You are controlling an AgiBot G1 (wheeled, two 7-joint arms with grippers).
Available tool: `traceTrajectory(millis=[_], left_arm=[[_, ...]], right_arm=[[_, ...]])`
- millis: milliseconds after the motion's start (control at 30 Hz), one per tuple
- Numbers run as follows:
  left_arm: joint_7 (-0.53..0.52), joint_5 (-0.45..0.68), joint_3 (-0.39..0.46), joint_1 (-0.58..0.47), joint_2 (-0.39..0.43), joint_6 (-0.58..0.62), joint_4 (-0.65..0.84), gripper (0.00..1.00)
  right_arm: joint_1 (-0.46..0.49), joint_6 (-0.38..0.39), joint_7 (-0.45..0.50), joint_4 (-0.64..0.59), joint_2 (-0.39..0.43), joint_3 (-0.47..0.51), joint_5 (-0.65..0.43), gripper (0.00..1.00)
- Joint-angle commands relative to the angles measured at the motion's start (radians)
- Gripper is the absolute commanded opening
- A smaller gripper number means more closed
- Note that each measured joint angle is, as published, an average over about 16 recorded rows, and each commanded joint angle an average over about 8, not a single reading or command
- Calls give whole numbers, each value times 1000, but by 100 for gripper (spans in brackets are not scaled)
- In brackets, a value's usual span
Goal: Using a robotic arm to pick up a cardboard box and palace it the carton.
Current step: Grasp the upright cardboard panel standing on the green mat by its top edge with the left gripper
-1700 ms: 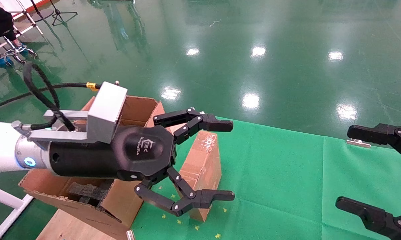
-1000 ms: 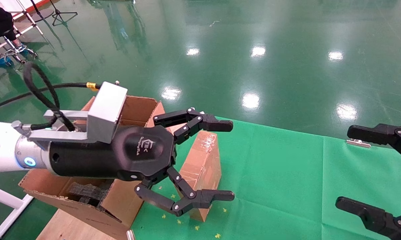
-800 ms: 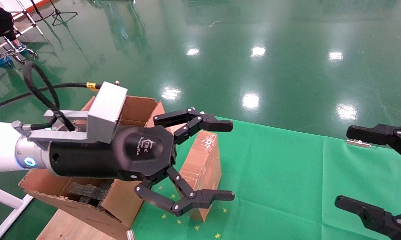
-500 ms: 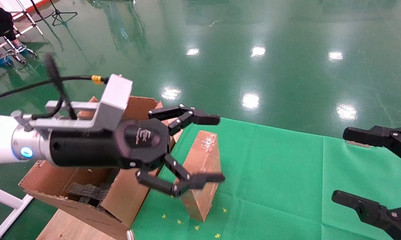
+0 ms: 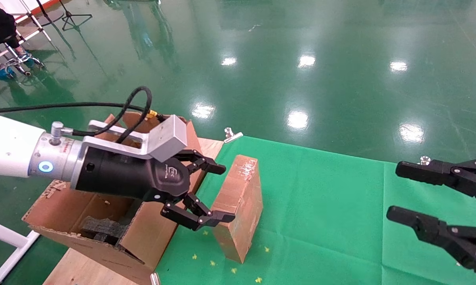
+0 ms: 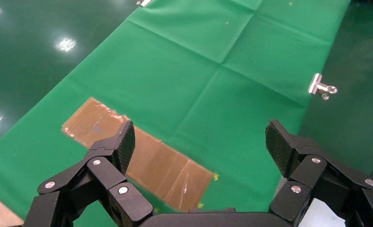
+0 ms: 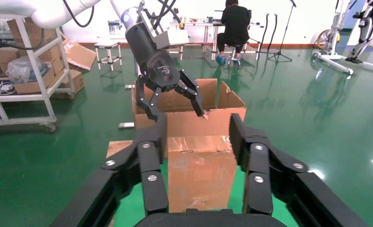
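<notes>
Box (image 5: pixel 238 206) stands on edge on the green cloth (image 5: pixel 333 206) of the table, its long axis running away from the robot and its broad taped faces turned to the left and right; the narrow top edge is up. It sits just beside the carton (image 5: pixel 143 237), which stands at the table's left end. The box is brown cardboard, flat and rectangular, sealed, with glossy clear tape wrinkled over its faces; in the left wrist view it shows as a long brown slab (image 6: pixel 137 156) below the jaws. The left gripper (image 5: pixel 212 192) reaches in from the left on the white arm (image 5: pixel 8 146), slanting well down above the carton's right flap, pointing toward the box. Its jaws are open and hold nothing, one fingertip near the far part of the box's left face and the other close by the near part of that face; whether either touches cannot be told. A grey camera block (image 5: pixel 166 138) rides on top of the wrist, with a black cable (image 5: pixel 103 105) looping back. The right gripper (image 5: pixel 396 194) waits at the right edge of the table, well apart from the box, jaws open and empty. Black foam (image 5: pixel 103 227) lies inside the carton.
</notes>
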Motion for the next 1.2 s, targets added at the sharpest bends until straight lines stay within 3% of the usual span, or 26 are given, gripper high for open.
traceTrajectory(millis=[33,233,600,767,1200], left_arm=[[-7,16,8,-10,0,7,-4,100],[-73,70,39,-49,34,17,22,100],[-471,293,173,-264,191,76,68,100],[-604,352,255,-348,247,100,84,100],[-732,416,468,-436,315,89,121,100]], right_arm=[[0,0,0,0,0,0,0,0],[0,0,0,0,0,0,0,0],[0,0,0,0,0,0,0,0],[0,0,0,0,0,0,0,0],[0,0,0,0,0,0,0,0]])
